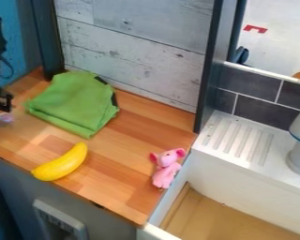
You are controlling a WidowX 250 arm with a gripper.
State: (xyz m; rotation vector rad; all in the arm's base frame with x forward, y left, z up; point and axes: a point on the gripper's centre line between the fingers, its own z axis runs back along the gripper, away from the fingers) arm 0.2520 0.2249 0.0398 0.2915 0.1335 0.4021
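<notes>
Green cloth (75,102), corner toward banana (62,163)

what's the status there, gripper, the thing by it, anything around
Gripper at view's left edge. Pale blue-pink item just below it, contact unclear. Nearby on wooden counter: green cloth, folded; yellow banana closer to front edge.

the end effector (3,102) hangs at the left edge.

- Gripper (3,104): black
- Small thing beneath (2,119): bluish, pinkish
- Cloth (74,104): green, black patches
- Banana (62,164): yellow
- Toy (166,169): pink
- Counter (124,180): lighter and darker brown blocks
- Boards (137,56): pale grey, dark flecks
- Tiles (259,111): dark grey, white lines
</notes>
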